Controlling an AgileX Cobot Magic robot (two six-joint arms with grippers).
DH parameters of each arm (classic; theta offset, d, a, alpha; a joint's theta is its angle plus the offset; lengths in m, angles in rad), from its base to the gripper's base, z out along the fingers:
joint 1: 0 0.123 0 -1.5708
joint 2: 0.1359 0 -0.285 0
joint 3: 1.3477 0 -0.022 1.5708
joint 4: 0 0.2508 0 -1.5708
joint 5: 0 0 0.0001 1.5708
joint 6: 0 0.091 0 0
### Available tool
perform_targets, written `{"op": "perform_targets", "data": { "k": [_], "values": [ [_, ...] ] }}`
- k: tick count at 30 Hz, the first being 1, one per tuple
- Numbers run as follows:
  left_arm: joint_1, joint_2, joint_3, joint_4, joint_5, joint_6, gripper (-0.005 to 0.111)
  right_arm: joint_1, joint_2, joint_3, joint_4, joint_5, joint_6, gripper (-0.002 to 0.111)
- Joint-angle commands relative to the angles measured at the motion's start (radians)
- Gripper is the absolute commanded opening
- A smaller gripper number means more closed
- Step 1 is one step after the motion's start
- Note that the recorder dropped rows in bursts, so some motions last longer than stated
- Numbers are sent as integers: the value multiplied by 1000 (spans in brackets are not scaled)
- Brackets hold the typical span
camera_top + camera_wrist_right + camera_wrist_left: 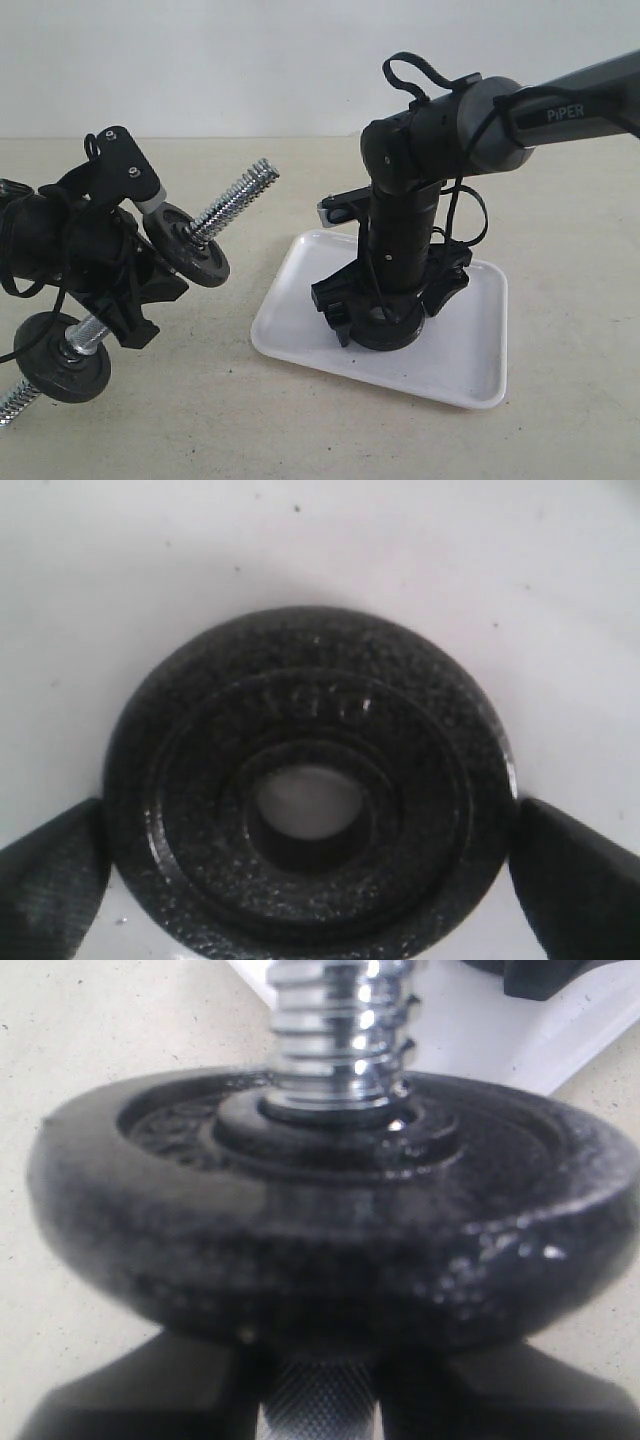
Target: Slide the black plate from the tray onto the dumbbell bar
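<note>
The black plate point(310, 790) lies flat on the white tray point(400, 540), hub and hole facing up. My right gripper point(310, 820) reaches straight down over it, with one finger against each side of its rim. In the exterior view the plate point(385, 337) shows only as a dark base under that gripper point(390, 300). The dumbbell bar point(235, 200) slants up to the right. My left gripper point(120, 300) is shut on its knurled middle point(318, 1405). The bar's free threaded end point(340, 1030) points toward the tray point(470, 350).
Two duller discs sit on the bar, one point(188, 245) just above my left gripper and one point(60, 357) below it. The upper disc point(330, 1230) fills the left wrist view. The tray rests on a beige tabletop point(560, 200).
</note>
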Motion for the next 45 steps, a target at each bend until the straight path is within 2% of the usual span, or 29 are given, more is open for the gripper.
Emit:
{"op": "perform_targets", "data": {
  "k": [1, 8, 26, 28, 30, 33, 34, 45],
  "values": [
    [-2, -44, -25, -65, -63, -11, 4, -3, 36, 19, -16, -75, -4, 101],
    [-2, -44, -25, -65, -63, -11, 4, -3, 36, 19, -13, -110, -4, 101],
    [-2, -44, -25, -65, -65, -15, 4, -3, 36, 19, -13, -36, -4, 99],
    [-2, -44, -25, -65, -65, -15, 4, -3, 36, 19, -13, -27, 3, 88],
    [-2, -44, -25, -65, -65, -15, 4, -3, 36, 19, -13, -16, 8, 65],
    [-2, -44, -25, -65, -65, -15, 4, -3, 36, 19, -13, 1, 8, 10],
    [-2, -44, -25, -65, -65, -15, 4, -3, 36, 19, -13, 6, 11, 0],
    [-2, -44, -25, -65, -65, -15, 4, -3, 34, 19, -6, 39, -40, 0]
  ]
}}
